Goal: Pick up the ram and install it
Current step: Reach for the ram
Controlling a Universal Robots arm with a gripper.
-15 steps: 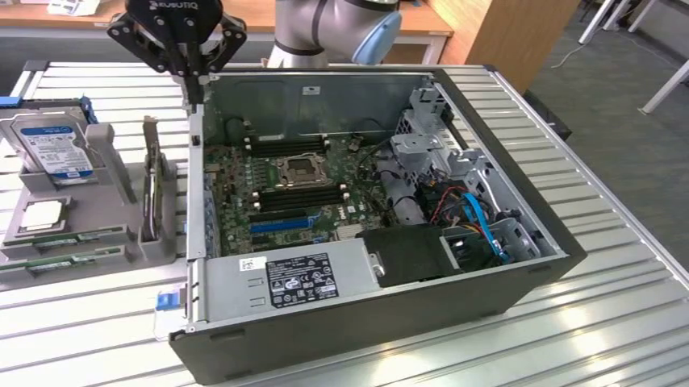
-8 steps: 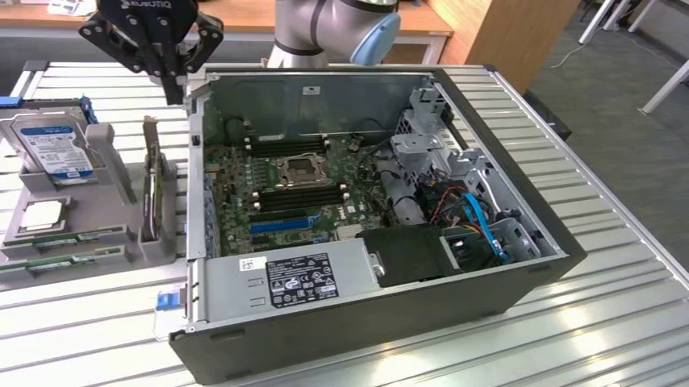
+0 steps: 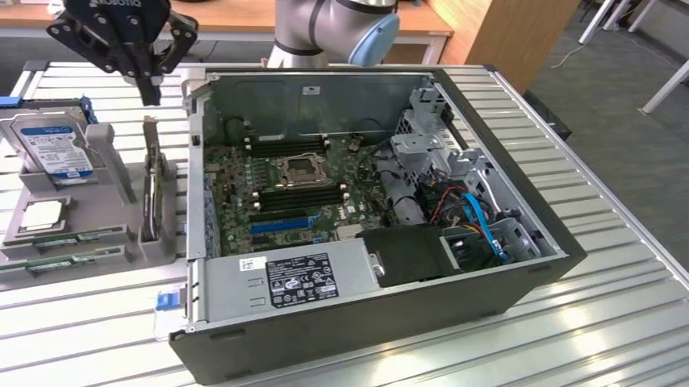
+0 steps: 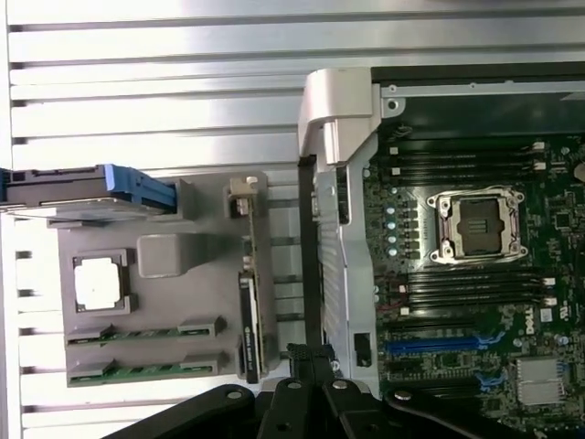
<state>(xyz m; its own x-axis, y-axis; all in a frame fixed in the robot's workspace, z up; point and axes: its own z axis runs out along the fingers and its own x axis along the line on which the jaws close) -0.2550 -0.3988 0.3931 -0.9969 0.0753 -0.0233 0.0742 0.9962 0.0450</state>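
Observation:
Two green ram sticks [image 3: 64, 239] lie side by side in the near slots of the grey parts tray [image 3: 108, 254], on the exterior view's left; the wrist view shows them as ram sticks [image 4: 146, 333] too. My gripper [image 3: 150, 95] hangs high above the tray's far end, beside the open computer case [image 3: 356, 322], shut with nothing between its fingers. In the wrist view the gripper [image 4: 311, 355] points down over the gap between the tray [image 4: 183, 302] and the case wall. Black memory slots [image 3: 293, 193] flank the processor socket [image 3: 298, 170] on the motherboard, seen again as memory slots [image 4: 471, 288].
The tray also carries a hard drive [image 3: 52, 145], a silver processor chip [image 3: 41, 214] and an upright card [image 3: 151, 185]. Inside the case are a blue expansion slot [image 3: 282, 223], a power supply [image 3: 296, 278] and drive cages with cables [image 3: 463, 201]. The slatted metal table [image 3: 603, 306] extends around.

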